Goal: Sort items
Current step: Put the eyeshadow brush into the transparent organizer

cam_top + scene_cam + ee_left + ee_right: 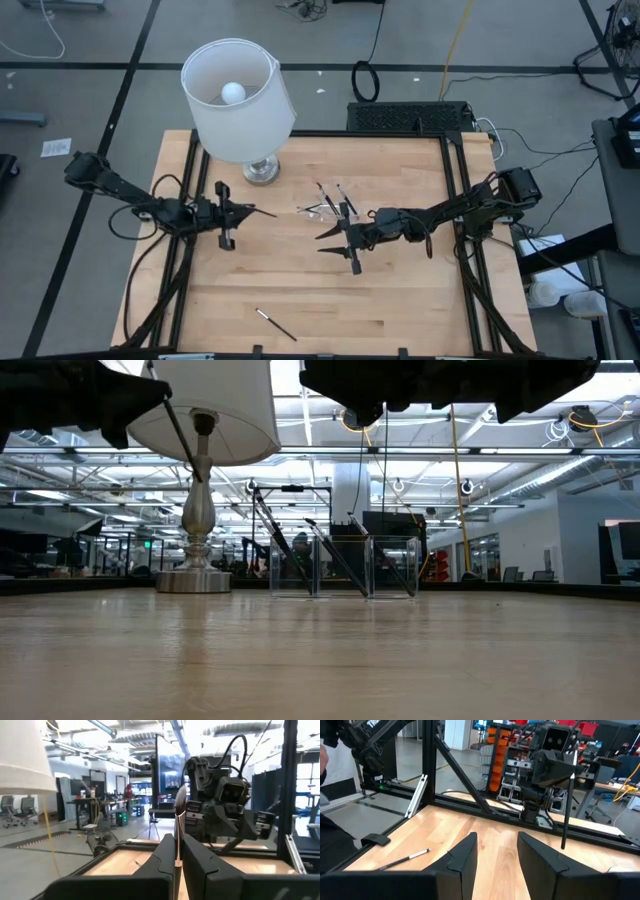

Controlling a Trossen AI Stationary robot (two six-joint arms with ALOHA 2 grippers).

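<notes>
So the left gripper (262, 212) is clamped tight on one dark stick (178, 827), pinched near its upper end so it stands upright between the fingers (162, 857), silvery tip up; holding it high like that probably leaves most of the length free to drop into a slot. It hovers off the table just in front of the lamp (238, 100), on the side toward the clear tray (322, 209). That tray sits a bit farther from the lamp, near the middle of the table (400, 300), and it already has a few sticks (333, 197) leaning at angles inside its compartments, which you see best from the table-level camera. Can't tell exactly how many are in which compartment. The right gripper (322, 243) sits just past the tray on the side away from the lamp, fingers (462, 857) apart and holding nothing, raised off the table, I'd guess waiting its turn. One more pen (274, 324) lies flat on the wood well away from the lamp, near the front edge. My read: the held stick goes into the tray next, and the loose one is still to be picked up
</notes>
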